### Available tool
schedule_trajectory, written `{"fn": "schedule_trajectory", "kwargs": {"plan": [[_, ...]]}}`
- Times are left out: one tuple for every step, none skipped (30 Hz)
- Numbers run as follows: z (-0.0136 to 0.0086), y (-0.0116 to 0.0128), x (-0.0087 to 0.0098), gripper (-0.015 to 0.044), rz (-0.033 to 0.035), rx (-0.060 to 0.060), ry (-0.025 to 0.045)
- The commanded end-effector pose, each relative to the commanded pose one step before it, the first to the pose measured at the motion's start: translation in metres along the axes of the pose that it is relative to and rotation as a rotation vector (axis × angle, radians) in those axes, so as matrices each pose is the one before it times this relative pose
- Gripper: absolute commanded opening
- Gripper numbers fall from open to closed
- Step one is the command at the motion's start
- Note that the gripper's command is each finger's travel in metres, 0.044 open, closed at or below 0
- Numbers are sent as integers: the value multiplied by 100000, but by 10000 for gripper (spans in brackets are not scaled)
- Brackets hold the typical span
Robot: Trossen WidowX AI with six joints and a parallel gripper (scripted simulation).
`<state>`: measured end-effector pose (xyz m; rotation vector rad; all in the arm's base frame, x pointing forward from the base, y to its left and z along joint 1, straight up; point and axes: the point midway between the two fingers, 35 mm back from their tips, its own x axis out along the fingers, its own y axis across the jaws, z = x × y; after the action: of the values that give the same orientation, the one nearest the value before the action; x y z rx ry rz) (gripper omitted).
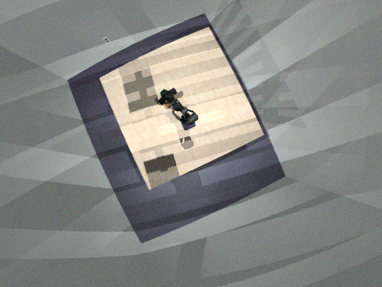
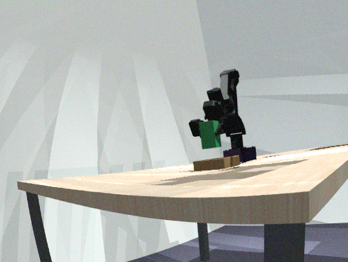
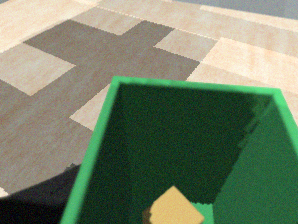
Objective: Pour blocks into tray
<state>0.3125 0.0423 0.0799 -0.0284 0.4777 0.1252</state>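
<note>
Jaws [image 2: 208, 128] clamp cup [image 2: 210, 135] [image 3: 172, 130]; clear of table [image 2: 161, 185]; tray [image 2: 214, 163] gap unclear

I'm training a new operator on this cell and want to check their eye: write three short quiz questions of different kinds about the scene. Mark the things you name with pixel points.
1. True or false: the green cup [image 2: 210, 135] [image 3: 107, 135] is standing on the table [image 1: 212, 81] [image 2: 129, 190].
2. Multiple choice: what shows inside the cup in the wrist view? A) a red ball; B) a yellowish block [image 3: 176, 207]; C) a metal spoon.
3. Fill in the blank: the gripper [image 2: 207, 127] is closed on the green ____, above the level of the brown tray [image 1: 167, 104] [image 2: 211, 164].

Key: 1. False; 2. B; 3. cup
</note>
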Motion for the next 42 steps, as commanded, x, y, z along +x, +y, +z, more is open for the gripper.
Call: {"fn": "schedule_trajectory", "kwargs": {"plan": [[74, 351, -31, 0, 1289, 2082, -147], [-2, 2, 10, 0, 0, 2185, 0], [-2, 2, 10, 0, 0, 2185, 0], [-2, 2, 10, 0, 0, 2185, 0], [-3, 2, 10, 0, 0, 2185, 0], [-3, 2, 10, 0, 0, 2185, 0], [-3, 1, 10, 0, 0, 2185, 0], [-3, 1, 10, 0, 0, 2185, 0], [-3, 1, 10, 0, 0, 2185, 0], [-3, 1, 10, 0, 0, 2185, 0], [-3, 1, 10, 0, 0, 2185, 0], [-3, 1, 10, 0, 0, 2185, 0], [-3, 1, 10, 0, 0, 2185, 0], [-3, 1, 10, 0, 0, 2185, 0], [-3, 1, 10, 0, 0, 2185, 0], [-3, 1, 10, 0, 0, 2185, 0], [-3, 1, 10, 0, 0, 2185, 0], [-3, 1, 10, 0, 0, 2185, 0], [-3, 1, 10, 0, 0, 2185, 0], [-3, 1, 10, 0, 0, 2185, 0], [-3, 0, 10, 0, 0, 2185, 0], [-3, 0, 10, 0, 0, 2185, 0], [-3, 0, 10, 0, 0, 2185, 0], [-3, 0, 10, 0, 0, 2185, 0], [-3, 0, 10, 0, 0, 2185, 0], [-3, 0, 10, 0, 0, 2185, 0], [-3, 0, 10, 0, 0, 2185, 0], [-3, 0, 10, 0, 0, 2185, 0], [-3, 0, 10, 0, 0, 2185, 0], [-3, 0, 10, 0, 0, 2185, 0], [-3, 0, 10, 0, 0, 2185, 0], [-3, 0, 10, 0, 0, 2185, 0], [-3, 0, 10, 0, 0, 2185, 0], [-3, -1, 10, 0, 0, 2185, 0], [-3, -1, 10, 0, 0, 2185, 0], [-3, -1, 10, 0, 0, 2185, 0], [-3, -1, 10, 0, 0, 2185, 0], [-3, -1, 10, 0, 0, 2185, 0], [-3, -1, 10, 0, 0, 2185, 0], [-3, -1, 10, 0, 0, 2185, 0], [-3, -1, 10, 0, 0, 2185, 0], [-3, -1, 10, 0, 0, 2185, 0]]}}
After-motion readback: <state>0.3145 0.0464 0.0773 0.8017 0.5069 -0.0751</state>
